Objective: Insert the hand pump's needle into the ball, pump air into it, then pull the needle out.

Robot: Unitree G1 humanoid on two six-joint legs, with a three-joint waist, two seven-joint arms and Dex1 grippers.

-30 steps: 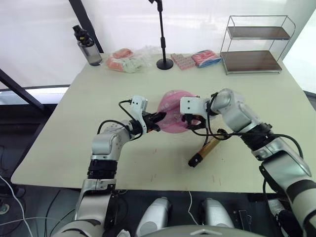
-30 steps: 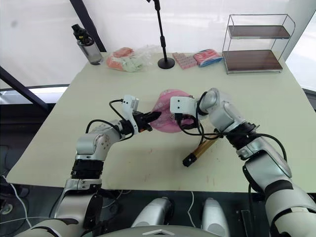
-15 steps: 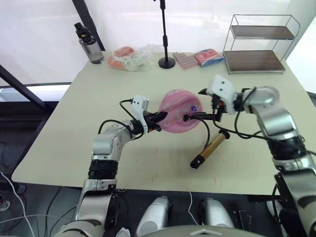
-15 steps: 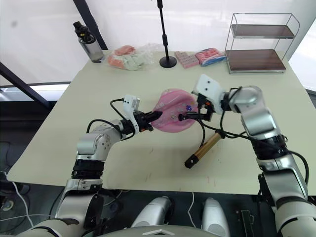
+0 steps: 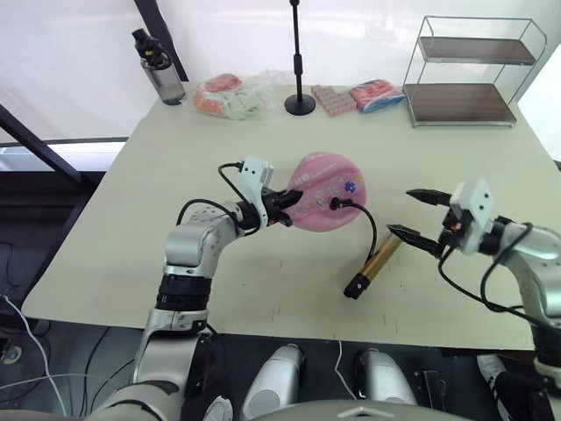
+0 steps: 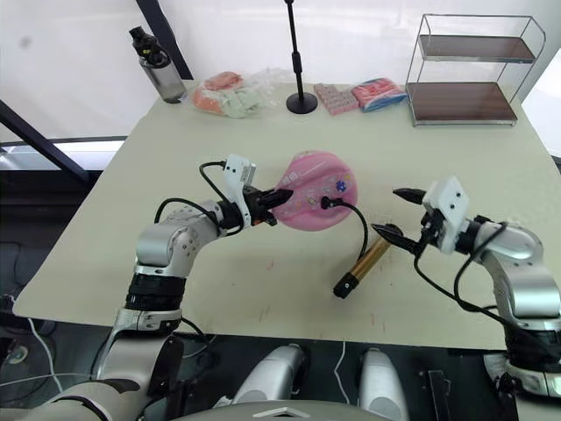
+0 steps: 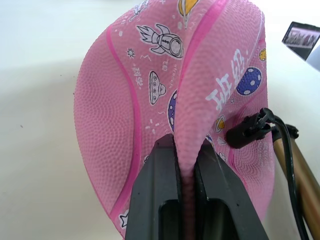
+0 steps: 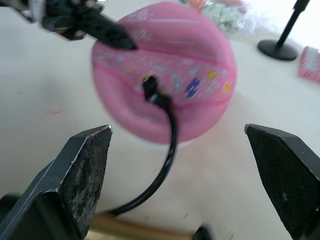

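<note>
The ball (image 5: 329, 191), pink and half flat with printed stickers, stands on edge mid-table. My left gripper (image 5: 289, 196) is shut on a fold of its rim, as the left wrist view shows (image 7: 184, 150). The needle's black fitting (image 5: 336, 203) sits against the ball's face, the pin itself hidden. A thin black hose (image 5: 372, 230) curves from it to the hand pump (image 5: 372, 263), a gold cylinder lying on the table. My right gripper (image 5: 401, 211) hangs open to the right of the pump, apart from the hose and ball, holding nothing.
A microphone stand (image 5: 300, 103), a dark bottle (image 5: 158, 70), bagged packets (image 5: 230, 95) and pink-blue packets (image 5: 377, 92) line the far edge. A wire shelf (image 5: 473, 70) stands at the far right. Bare table lies in front of the ball.
My right gripper left the needle fitting at the ball and drew back to the right, now open. The left gripper still pinches the ball. The fitting stays at the ball.
</note>
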